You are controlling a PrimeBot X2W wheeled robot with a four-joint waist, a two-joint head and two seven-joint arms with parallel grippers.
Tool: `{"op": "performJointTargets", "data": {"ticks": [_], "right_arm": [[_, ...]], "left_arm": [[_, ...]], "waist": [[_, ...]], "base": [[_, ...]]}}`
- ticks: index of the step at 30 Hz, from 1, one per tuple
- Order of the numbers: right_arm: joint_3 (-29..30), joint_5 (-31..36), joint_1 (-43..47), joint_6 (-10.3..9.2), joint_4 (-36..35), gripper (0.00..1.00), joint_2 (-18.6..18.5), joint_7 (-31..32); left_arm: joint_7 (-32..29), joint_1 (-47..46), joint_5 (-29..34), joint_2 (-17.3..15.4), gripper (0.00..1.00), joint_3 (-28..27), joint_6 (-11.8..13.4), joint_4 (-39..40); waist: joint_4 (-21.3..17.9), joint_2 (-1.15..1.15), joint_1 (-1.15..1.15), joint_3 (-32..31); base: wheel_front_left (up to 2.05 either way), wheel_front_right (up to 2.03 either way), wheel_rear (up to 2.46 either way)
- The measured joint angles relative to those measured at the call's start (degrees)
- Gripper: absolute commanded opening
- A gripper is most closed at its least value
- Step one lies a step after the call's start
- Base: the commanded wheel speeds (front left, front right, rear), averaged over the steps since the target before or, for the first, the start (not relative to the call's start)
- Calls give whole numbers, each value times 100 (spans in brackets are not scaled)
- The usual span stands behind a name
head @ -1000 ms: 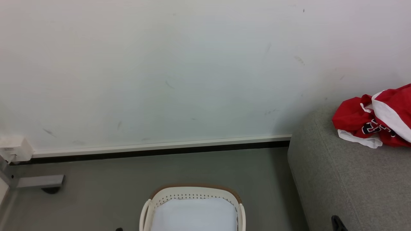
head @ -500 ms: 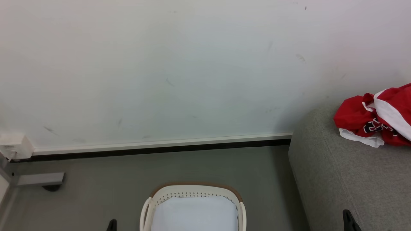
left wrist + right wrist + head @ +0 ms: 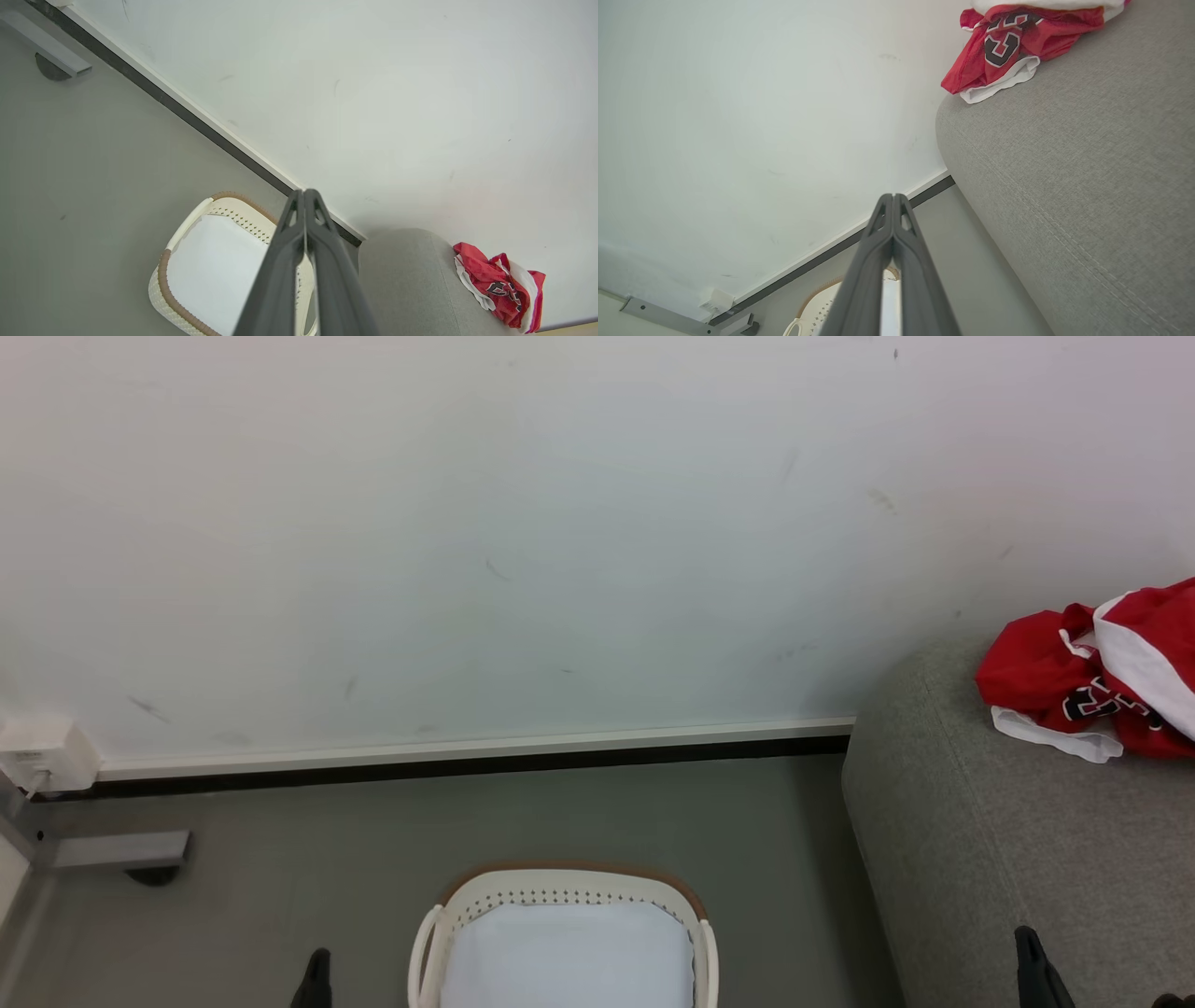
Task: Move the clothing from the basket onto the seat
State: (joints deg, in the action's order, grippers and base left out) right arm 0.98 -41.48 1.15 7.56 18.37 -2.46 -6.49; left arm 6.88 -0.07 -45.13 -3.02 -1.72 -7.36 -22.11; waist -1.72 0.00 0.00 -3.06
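The red clothing (image 3: pixel 1092 677) with white trim and black numerals lies bunched on the grey seat (image 3: pixel 1008 859) at the right, also seen in the left wrist view (image 3: pixel 497 289) and right wrist view (image 3: pixel 1013 46). The white basket (image 3: pixel 560 894) with its brown rim stands on the floor at the bottom centre, its white inside bare. My left gripper (image 3: pixel 316 980) pokes up left of the basket, and its fingers are pressed together in its wrist view (image 3: pixel 304 193). My right gripper (image 3: pixel 1032 961) rises over the seat's front, shut with nothing held (image 3: pixel 893 197).
A white wall with a pale skirting board (image 3: pixel 467 747) runs behind the basket. A grey metal foot (image 3: pixel 117 851) and a white socket box (image 3: pixel 42 756) sit at the far left. Grey-green floor (image 3: pixel 560 812) lies between wall, basket and seat.
Both gripper tips have risen into the bottom of the head view, the right one shifting rightward. The head view has drifted slightly; clothing and basket have stayed put.
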Motion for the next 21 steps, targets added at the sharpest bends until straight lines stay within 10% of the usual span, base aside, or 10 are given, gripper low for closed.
{"op": "performJointTargets", "data": {"ticks": [21], "right_arm": [[165,-1536,-225,0,-140,0,-2,398]], "left_arm": [[-410,-187,-1415,9,0,-147,0,237]], "waist": [[39,0,0,72]], "base": [[0,0,0]]}}
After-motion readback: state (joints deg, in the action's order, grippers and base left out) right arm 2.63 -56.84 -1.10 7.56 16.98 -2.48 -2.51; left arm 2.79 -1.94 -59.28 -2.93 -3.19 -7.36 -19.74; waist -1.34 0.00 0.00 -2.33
